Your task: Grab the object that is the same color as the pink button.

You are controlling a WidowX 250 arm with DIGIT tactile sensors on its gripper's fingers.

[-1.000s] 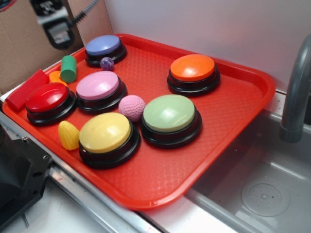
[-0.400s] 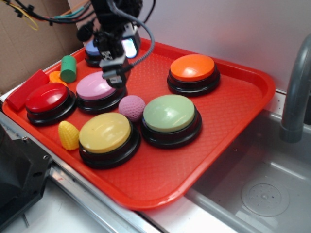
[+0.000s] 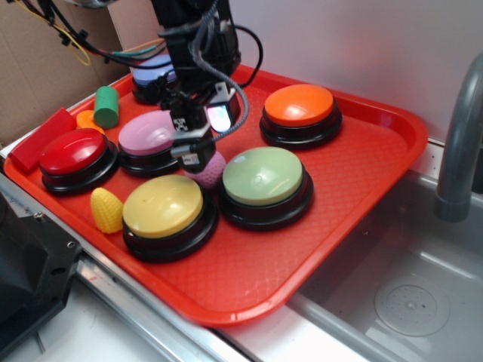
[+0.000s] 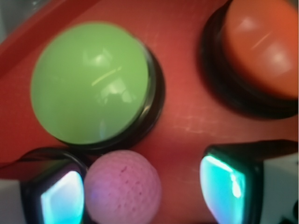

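Tray: we see the red plastic tray [image 3: 377,143] keeping all things together.
Pink button: the pale pink dome button [image 3: 147,134] gives the colour.
Gripper: our black gripper [image 3: 202,154] stands wide open, holding nothing, ready to close.
Ball: the small dimpled pink ball [image 4: 122,187] lies between the fingers, nearer one, beside the green button [image 4: 91,81].

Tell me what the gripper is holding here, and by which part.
Nothing is held. The gripper is open, its pads on either side of the pink ball; one pad is next to the ball, the other clearly apart.
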